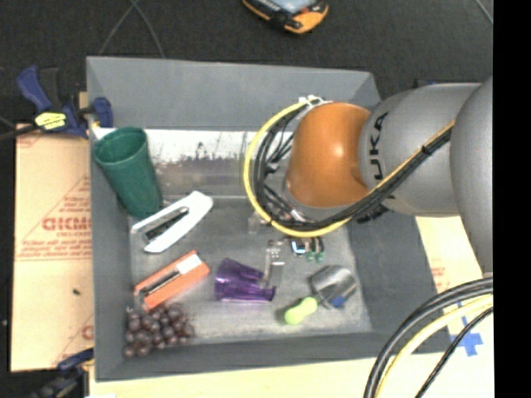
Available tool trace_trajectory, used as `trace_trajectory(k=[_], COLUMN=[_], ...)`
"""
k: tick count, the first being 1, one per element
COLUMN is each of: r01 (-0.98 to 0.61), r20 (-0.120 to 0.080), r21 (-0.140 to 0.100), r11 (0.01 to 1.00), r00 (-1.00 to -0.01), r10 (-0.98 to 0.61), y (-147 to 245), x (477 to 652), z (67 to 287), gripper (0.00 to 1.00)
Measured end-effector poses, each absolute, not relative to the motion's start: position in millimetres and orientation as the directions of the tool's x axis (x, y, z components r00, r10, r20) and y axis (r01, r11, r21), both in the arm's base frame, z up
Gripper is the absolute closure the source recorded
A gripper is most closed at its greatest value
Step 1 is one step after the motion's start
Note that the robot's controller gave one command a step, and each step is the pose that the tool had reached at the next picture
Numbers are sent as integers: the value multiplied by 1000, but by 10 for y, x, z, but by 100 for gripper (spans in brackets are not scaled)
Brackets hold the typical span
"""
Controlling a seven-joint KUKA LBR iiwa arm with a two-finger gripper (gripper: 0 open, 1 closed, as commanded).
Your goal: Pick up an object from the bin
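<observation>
Bare floor is left along the far wall of the bin, between the green cup leaning in the far left corner and the arm's orange cover, by which the far right is overhung. The left side is crowded by a white stapler-like thing, an orange box and a bunch of dark grapes. The near middle is barred by a purple piece, a yellow-green piece and a grey-and-blue thing, with only narrow gaps between them.
</observation>
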State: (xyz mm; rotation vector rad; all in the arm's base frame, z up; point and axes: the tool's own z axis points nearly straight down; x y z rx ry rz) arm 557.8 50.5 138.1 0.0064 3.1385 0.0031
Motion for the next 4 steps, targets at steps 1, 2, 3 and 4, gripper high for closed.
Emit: trace_trajectory(k=[1,2,3,4], r01=[4,-27,-65,6], r20=[-3,5,-20,-4], r21=[2,3,2,2], r11=[1000,1000,998,1000], r00=[-1000,-1000,-998,-1000], r10=[4,-27,-65,6], y=[506,885,1145,784], x=[5577,5029,5249,5076], z=[1381,782,795,798], gripper=[0,0,0,0])
